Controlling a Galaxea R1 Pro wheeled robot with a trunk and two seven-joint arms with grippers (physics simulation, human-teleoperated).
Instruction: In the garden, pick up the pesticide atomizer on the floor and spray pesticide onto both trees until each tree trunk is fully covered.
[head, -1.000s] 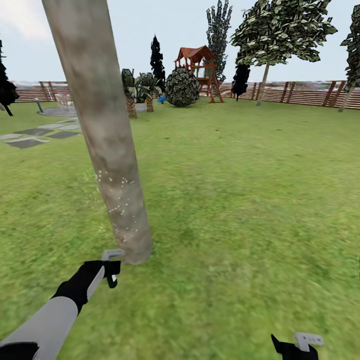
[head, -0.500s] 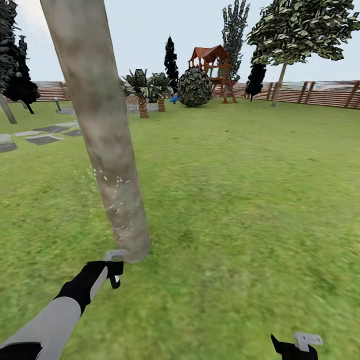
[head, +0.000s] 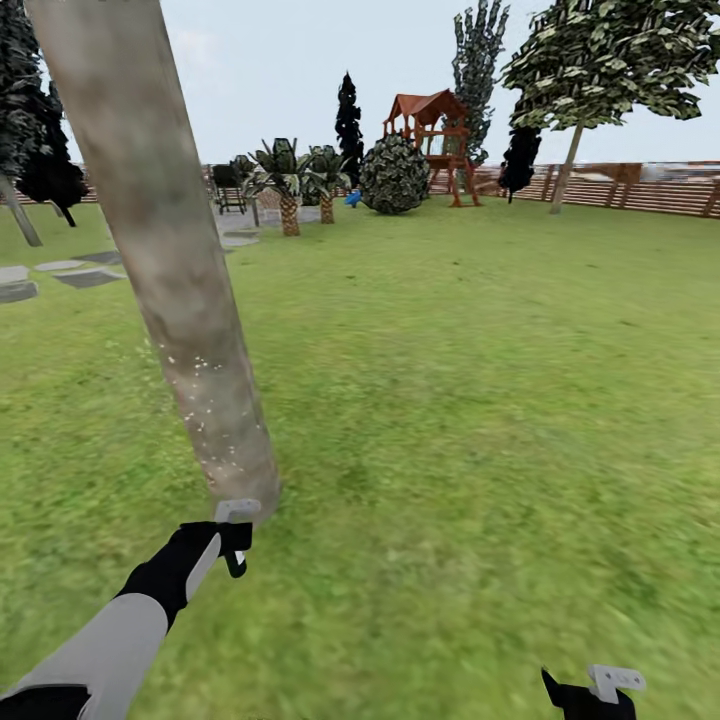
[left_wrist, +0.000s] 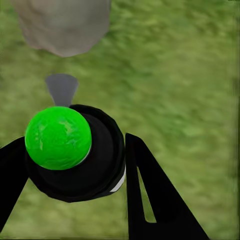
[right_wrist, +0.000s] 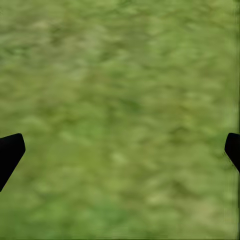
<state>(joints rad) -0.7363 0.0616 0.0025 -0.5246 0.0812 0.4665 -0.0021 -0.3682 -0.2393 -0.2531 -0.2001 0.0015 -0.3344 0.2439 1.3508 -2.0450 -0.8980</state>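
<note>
My left gripper (head: 232, 540) is shut on the pesticide atomizer (left_wrist: 75, 160), a black bottle with a bright green round top in the left wrist view. Its grey nozzle (left_wrist: 61, 89) points at the base of a tree trunk (left_wrist: 62, 25). In the head view that thick, leaning, grey-beige tree trunk (head: 160, 280) rises just beyond the left gripper, with white specks (head: 200, 385) on its lower part. Another tree (head: 568, 160) with a leaning trunk stands far off by the fence. My right gripper (head: 590, 690) hangs low over grass, open and empty, with its fingertips (right_wrist: 10, 152) wide apart.
Green lawn (head: 480, 380) stretches ahead. Grey stone slabs (head: 60, 275) lie at the left. Short palms (head: 290, 195), a round bush (head: 393, 175) and a red play tower (head: 430, 130) stand at the back before a brown slat fence (head: 640, 190).
The whole picture has shifted, so the camera has moved: the trunk now sits further left in view. Both arms keep their pose. White specks still show on the trunk.
</note>
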